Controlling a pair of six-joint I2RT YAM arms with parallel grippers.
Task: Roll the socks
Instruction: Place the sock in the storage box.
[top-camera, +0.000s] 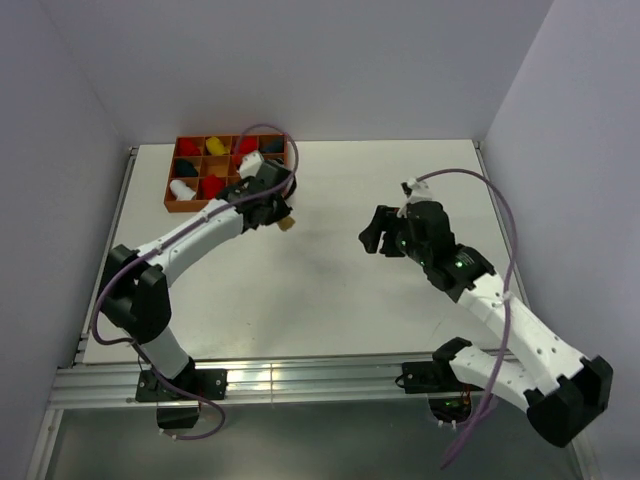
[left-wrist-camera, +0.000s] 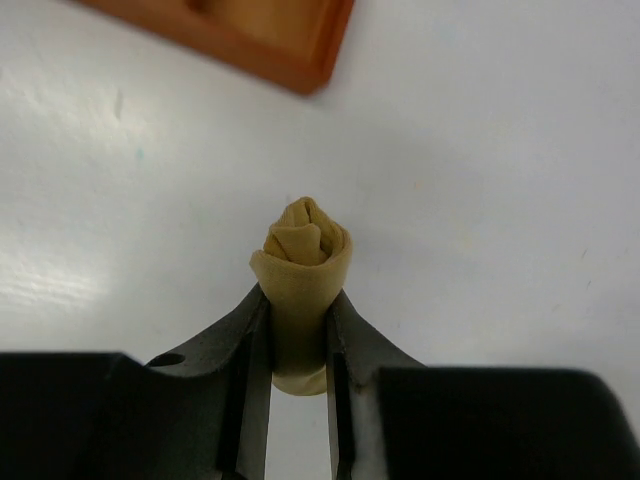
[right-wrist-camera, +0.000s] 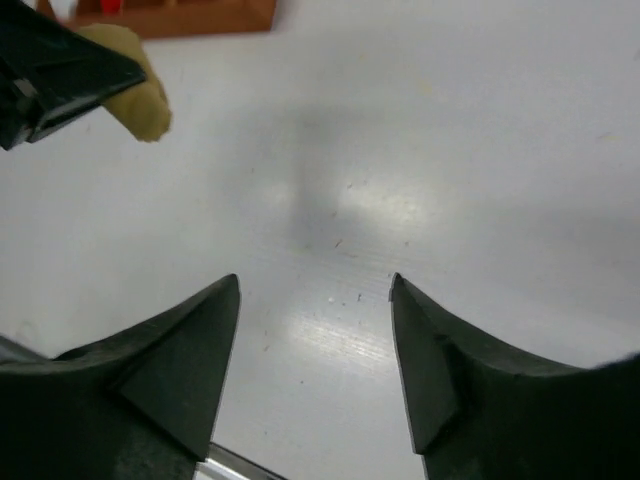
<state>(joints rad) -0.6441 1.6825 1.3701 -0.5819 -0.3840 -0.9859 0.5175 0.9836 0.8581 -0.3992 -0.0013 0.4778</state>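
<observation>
Sock (left-wrist-camera: 300, 275), tan and rolled tight, is pinched in the left claw (left-wrist-camera: 298, 305), near the tray (top-camera: 170, 192) at the far left corner of the tabletop (top-camera: 330, 295). Right claw (right-wrist-camera: 315, 285) hangs wide open, empty.

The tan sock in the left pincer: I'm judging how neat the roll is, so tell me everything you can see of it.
The tan sock is plain tan-yellow soft fabric, wound into a tight roll with spiral folds showing at its free end. The left pincer is shut on its lower part, clamping both sides, the rolled end sticking out past the tips. It is over the white table near a corner of the wooden tray; it is held clear of the table.
</observation>
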